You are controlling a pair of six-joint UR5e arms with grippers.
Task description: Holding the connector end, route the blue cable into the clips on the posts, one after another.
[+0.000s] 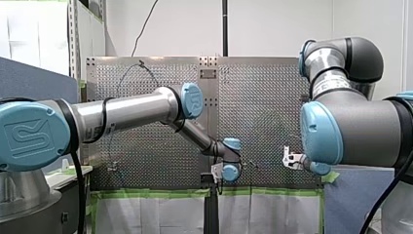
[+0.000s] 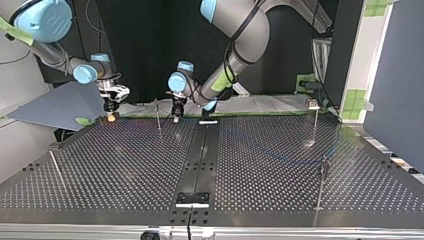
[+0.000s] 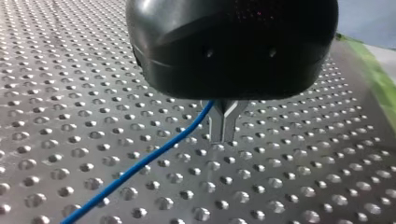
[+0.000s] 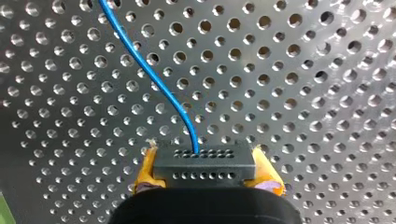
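Bench, taken from its near edge in the top view. The nearest post stands at that view's right with the blue cable at its head. A thin post at the view's left is bare. Further back on the right, the clip post shows the cable in its clip, as far as can be made out. The far post, close to the far edge and between the two pincers, carries no cable that I can see.

Finding: the two clips on the right are filled. I judge the routing to be part done, with the far post and the left post left to do.

Both arms are low over the bench at the far edge. My left pincer sits just right of the far post in the top view. Seen from its own wrist, its metal fingertips are together, close above the perforated plate. The blue cable rises off the bench and meets the fingers at their root — whether nipped there or only guided, I cannot tell.

My right pincer works further toward the view's left. Its yellow pads are clamped on the two ends of the black connector, and the cable leaves the connector's face and trails off across the plate. The connector end is thus held as the task requires. By my reading, the cable runs along the far part of the bench from one pincer to the other.
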